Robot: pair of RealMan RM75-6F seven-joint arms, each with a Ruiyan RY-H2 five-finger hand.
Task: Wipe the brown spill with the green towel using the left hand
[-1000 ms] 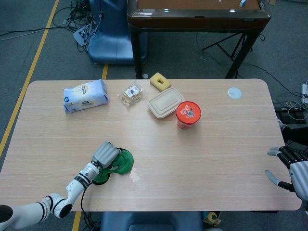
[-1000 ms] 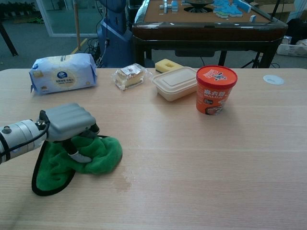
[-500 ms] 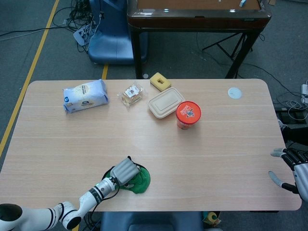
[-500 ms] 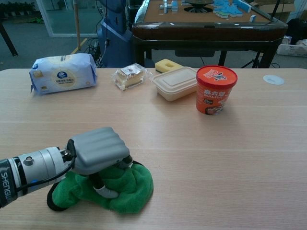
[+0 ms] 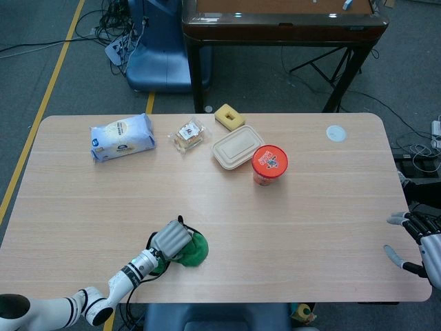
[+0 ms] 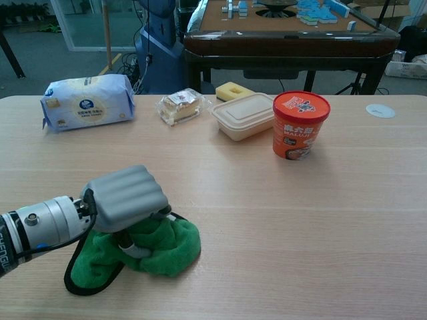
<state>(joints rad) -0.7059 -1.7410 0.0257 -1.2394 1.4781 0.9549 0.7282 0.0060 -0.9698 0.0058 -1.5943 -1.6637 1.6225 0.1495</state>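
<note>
The green towel [image 6: 157,250] lies bunched on the wooden table near its front edge, seen also in the head view as the green towel [image 5: 193,251]. My left hand [image 6: 124,199] presses down on top of it with fingers curled into the cloth; in the head view the left hand [image 5: 171,239] covers the towel's left part. No brown spill shows; the towel and hand cover that spot. My right hand [image 5: 417,241] hovers off the table's right front corner, fingers apart and holding nothing.
At the back of the table [image 5: 324,207] stand an orange cup [image 6: 299,125], a beige lidded box [image 6: 245,115], a yellow sponge [image 6: 230,91], a wrapped cake [image 6: 179,106] and a blue-white bag [image 6: 87,100]. A white disc [image 5: 335,133] lies back right.
My left hand dragged the towel right and toward the front over the stain, then back a little to the left and away. The pale stain seen earlier is now covered or gone.
</note>
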